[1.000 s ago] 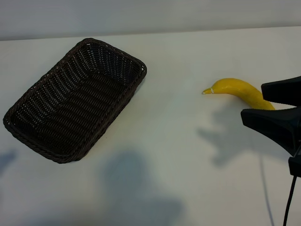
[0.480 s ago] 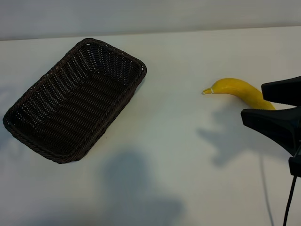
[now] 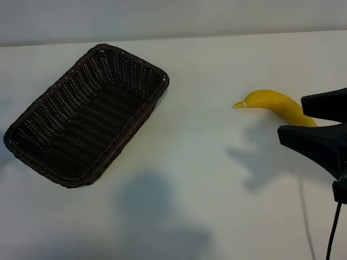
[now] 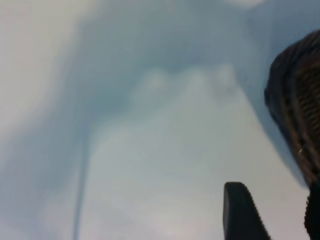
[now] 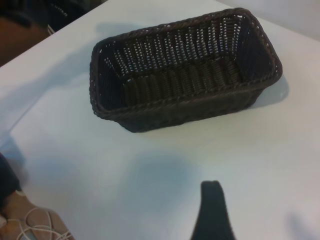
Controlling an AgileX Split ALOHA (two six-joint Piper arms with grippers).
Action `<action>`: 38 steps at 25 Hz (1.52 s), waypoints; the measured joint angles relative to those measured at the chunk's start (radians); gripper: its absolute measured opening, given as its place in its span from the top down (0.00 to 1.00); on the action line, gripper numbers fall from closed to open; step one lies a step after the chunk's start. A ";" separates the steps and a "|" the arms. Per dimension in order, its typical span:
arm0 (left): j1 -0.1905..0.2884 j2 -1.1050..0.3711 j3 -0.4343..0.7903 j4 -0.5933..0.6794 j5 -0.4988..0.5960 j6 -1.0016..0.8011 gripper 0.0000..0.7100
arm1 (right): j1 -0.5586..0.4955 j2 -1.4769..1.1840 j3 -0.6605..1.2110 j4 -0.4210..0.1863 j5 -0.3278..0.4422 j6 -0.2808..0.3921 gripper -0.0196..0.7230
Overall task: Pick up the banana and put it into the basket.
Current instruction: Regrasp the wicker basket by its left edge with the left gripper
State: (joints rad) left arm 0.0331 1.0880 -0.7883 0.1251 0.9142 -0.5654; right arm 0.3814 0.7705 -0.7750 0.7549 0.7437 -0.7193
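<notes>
The yellow banana (image 3: pixel 274 102) lies on the white table at the right, its pale stem tip pointing toward the basket. My right gripper (image 3: pixel 291 119) hovers over the banana's thick end, open, with that end showing in the gap between its black fingers. Nothing is held. The dark brown woven basket (image 3: pixel 38 145) sits empty at the left, also seen as the basket (image 5: pixel 182 107) in the right wrist view beyond one black finger (image 5: pixel 212 210). My left gripper (image 4: pixel 280 220) is open over bare table beside the basket's rim (image 4: pixel 300 115). It is outside the exterior view.
A black cable (image 3: pixel 332 233) hangs below the right gripper at the table's near right. Loose white cords (image 5: pixel 30 225) lie off the table's corner in the right wrist view. Bare white tabletop stretches between basket and banana.
Only a faint shadow at the table's left edge has drifted toward the far side. The right gripper, banana and basket have not moved.
</notes>
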 joint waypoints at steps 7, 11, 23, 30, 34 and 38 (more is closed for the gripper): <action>0.066 0.048 0.068 -0.229 -0.159 0.212 0.46 | 0.000 0.000 0.000 0.000 0.000 0.000 0.27; 0.066 0.113 0.068 -0.232 -0.165 0.213 0.42 | 0.000 0.000 0.000 0.000 0.000 0.000 0.27; 0.067 0.150 0.068 -0.235 -0.230 0.179 0.31 | 0.000 0.000 0.000 0.000 0.000 0.000 0.27; 0.067 0.182 0.068 -0.235 -0.273 0.119 0.31 | 0.000 0.000 0.000 0.000 0.000 0.000 0.27; 0.067 0.255 0.069 -0.237 -0.262 0.118 0.31 | 0.000 0.000 0.000 0.000 0.000 0.000 0.27; 0.067 0.306 0.073 -0.262 -0.282 0.119 0.31 | 0.000 0.000 0.000 -0.002 0.000 0.000 0.27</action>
State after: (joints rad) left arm 0.1006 1.3936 -0.7150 -0.1371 0.6317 -0.4463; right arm 0.3814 0.7705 -0.7750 0.7526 0.7437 -0.7193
